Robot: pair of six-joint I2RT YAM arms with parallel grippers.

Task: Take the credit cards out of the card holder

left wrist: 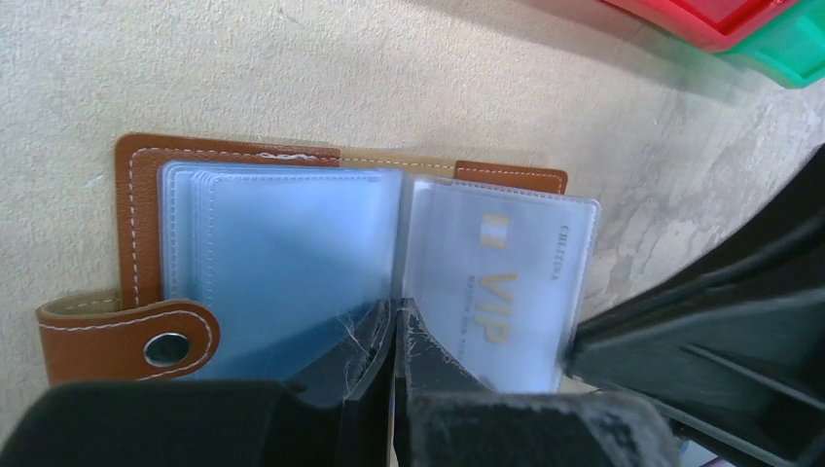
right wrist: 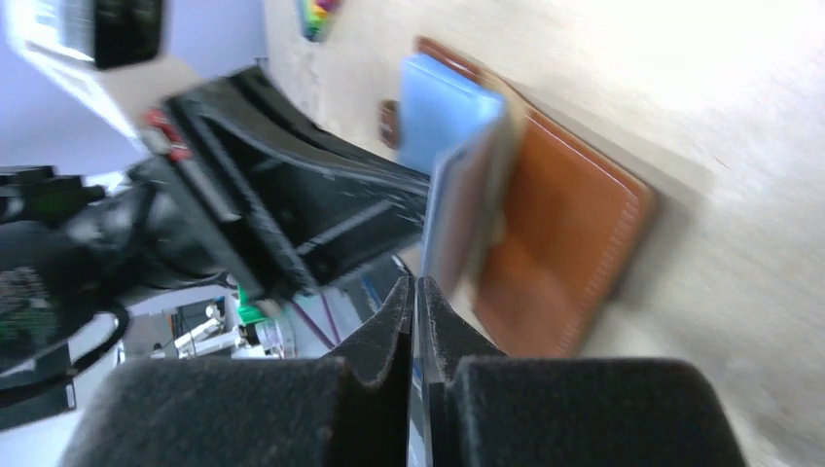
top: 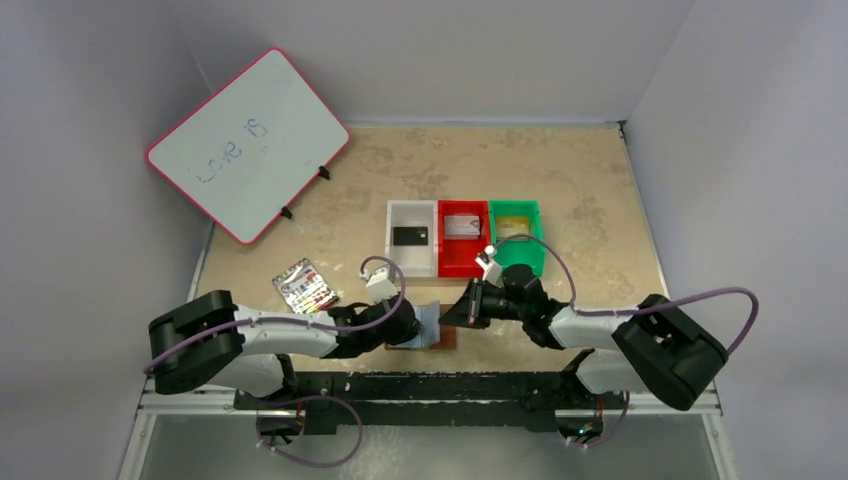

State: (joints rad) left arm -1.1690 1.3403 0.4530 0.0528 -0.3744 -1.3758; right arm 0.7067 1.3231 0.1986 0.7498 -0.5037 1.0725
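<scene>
The brown leather card holder [left wrist: 136, 224] lies open at the table's near edge [top: 447, 340], its bluish clear sleeves [left wrist: 292, 253] fanned out. A pale silvery card with gold "VIP" lettering [left wrist: 506, 282] sits in the right-hand sleeve. My left gripper [left wrist: 394, 313] is shut at the sleeves' middle fold, with a thin sleeve edge between its tips. My right gripper [right wrist: 415, 282] is shut on the thin outer edge of that card and sleeve [right wrist: 457, 214], which stands up off the leather cover [right wrist: 564, 253]. I cannot tell whether it holds the card or only the sleeve. Both grippers meet over the holder [top: 440, 318].
Three bins stand behind the holder. The white bin [top: 395, 255] has a black card [top: 410, 236], the red bin [top: 463, 262] a silvery grey card [top: 461, 225], and the green bin [top: 522, 258] a gold-tan card [top: 513, 226]. A rainbow-striped white pack [top: 305, 285] lies left. A whiteboard [top: 248, 143] leans at the far left.
</scene>
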